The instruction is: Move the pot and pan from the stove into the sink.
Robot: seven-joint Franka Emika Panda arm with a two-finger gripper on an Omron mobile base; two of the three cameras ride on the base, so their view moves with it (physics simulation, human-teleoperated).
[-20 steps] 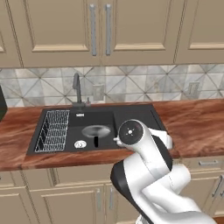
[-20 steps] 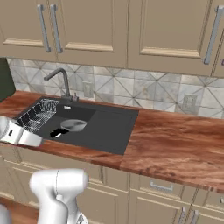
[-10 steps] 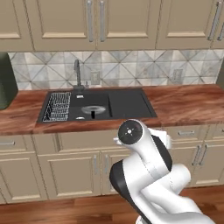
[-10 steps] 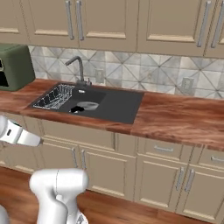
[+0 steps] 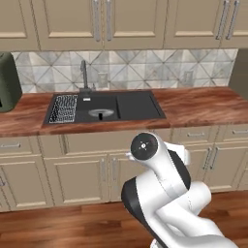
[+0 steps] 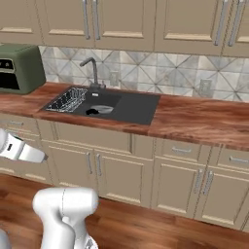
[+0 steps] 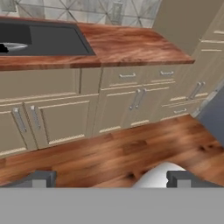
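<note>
At the bottom of the hand view the gripper (image 7: 109, 179) has its two dark tips spread wide apart, holding and touching nothing, above the wood floor (image 7: 109, 153). The sink (image 5: 104, 107) sits in the counter (image 5: 203, 104) at centre left of the left base view, the pan (image 5: 100, 113) lying in its basin beside the wire rack (image 5: 64, 107). The right base view adds a green appliance (image 6: 19, 68) at upper left, with the pan (image 6: 99, 109) in the sink (image 6: 136, 104).

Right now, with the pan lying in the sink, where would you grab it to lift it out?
Probably by the black handle, straight down from above: the pan sits flat in the sink, and the handle juts clear of its shallow rim.
</note>
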